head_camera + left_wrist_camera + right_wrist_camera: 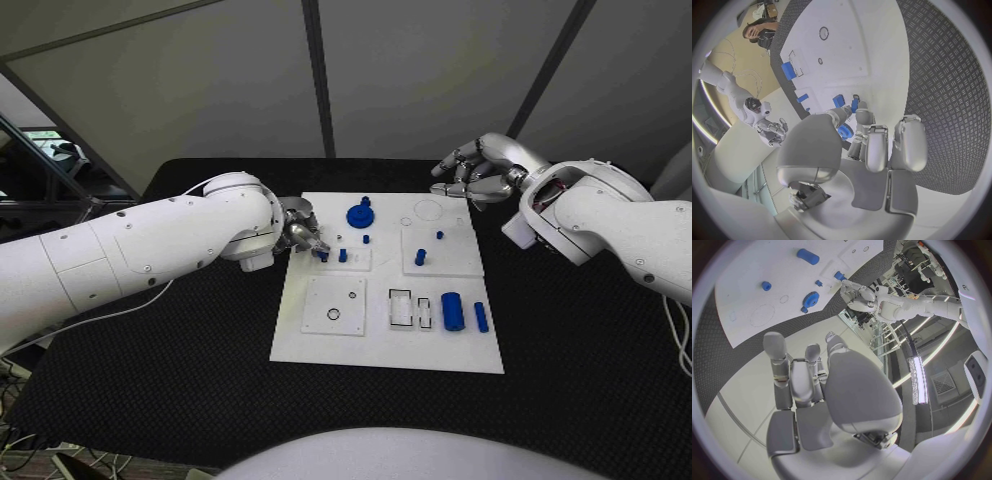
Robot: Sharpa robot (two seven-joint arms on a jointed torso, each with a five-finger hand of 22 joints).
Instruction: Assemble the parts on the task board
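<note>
The white task board [378, 345] lies in the middle of the table. My left hand [302, 233] is at its left edge and pinches a small blue part [845, 132] between thumb and fingers, just over the board beside a blue peg [342, 256]. A round blue gear-like part [361, 213] stands at the back of the board, a blue peg [420, 257] near the middle, and a blue cylinder [453, 311] with a thin blue bar [480, 317] at the right. My right hand [477, 171] hovers beyond the board's back right corner, fingers loosely bent, holding nothing.
The board carries raised white square plates with holes [335, 305] and two rectangular slots [410, 308]. Black matting [173, 360] surrounds it on all sides. In the right wrist view the board [748, 300] lies well beyond the fingers.
</note>
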